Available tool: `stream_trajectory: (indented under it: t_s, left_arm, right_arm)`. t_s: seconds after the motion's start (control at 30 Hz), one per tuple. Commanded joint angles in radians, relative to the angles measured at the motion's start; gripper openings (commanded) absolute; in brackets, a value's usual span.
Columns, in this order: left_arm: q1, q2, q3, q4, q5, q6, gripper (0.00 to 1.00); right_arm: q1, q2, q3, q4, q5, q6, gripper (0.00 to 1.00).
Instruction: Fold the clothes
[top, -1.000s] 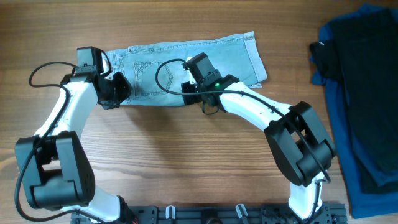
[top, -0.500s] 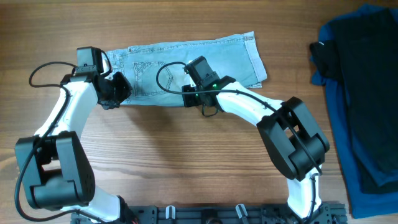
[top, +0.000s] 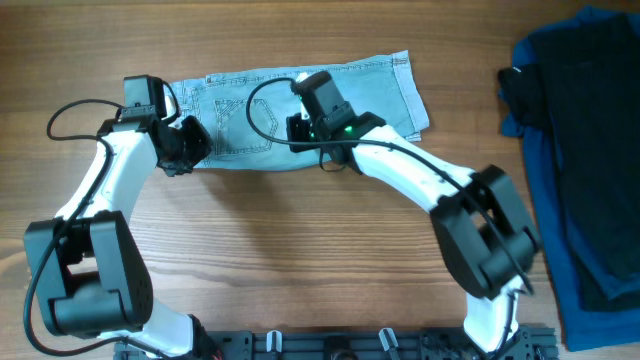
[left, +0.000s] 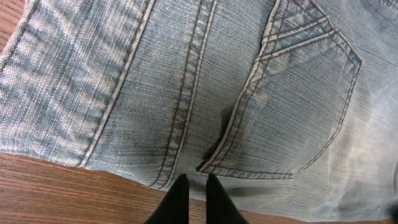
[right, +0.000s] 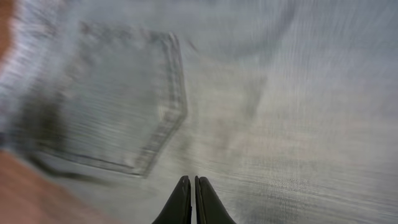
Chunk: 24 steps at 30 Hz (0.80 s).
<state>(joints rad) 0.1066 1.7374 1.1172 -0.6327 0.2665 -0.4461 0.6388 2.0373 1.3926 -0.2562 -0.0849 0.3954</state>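
The light blue denim shorts (top: 370, 90) lie flat and folded lengthwise at the back middle of the table. My left gripper (top: 198, 150) is at their near left edge. In the left wrist view its fingers (left: 193, 182) are nearly together, hovering above the shorts' edge (left: 186, 74) just below a back pocket. My right gripper (top: 297, 126) is over the middle of the shorts. In the blurred right wrist view its fingers (right: 191, 182) are shut tip to tip above the denim (right: 280, 93), right of a pocket, and hold nothing.
A dark blue garment (top: 600, 290) with a black garment (top: 560, 110) on it lies at the table's right edge. Bare wooden table (top: 300, 250) stretches in front of the shorts.
My right gripper has moved from the shorts' near edge up and away onto the middle of the denim. The left gripper and the shorts have stayed put.
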Motion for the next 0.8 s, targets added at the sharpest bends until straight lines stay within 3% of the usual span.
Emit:
stream_trajectory:
  t_s: [0.0,0.13,0.47,0.77]
  left_arm:
    - [0.003,0.01,0.009,-0.001,-0.006,0.023,0.04]
    - [0.003,0.01,0.009,-0.001,-0.006,0.023,0.04]
    - [0.003,0.01,0.009,0.0,-0.006,0.023,0.04]
    - [0.003,0.01,0.009,0.0,-0.006,0.023,0.04]
  right_arm:
    - [0.005,0.125,0.008,0.022,0.025,-0.003,0.05]
    - [0.005,0.179,0.008,0.027,0.005,-0.003,0.04]
    - [0.002,0.016,0.142,0.025,0.108,-0.09,0.04]
    - [0.002,0.153,0.141,0.114,0.108,-0.088,0.04]
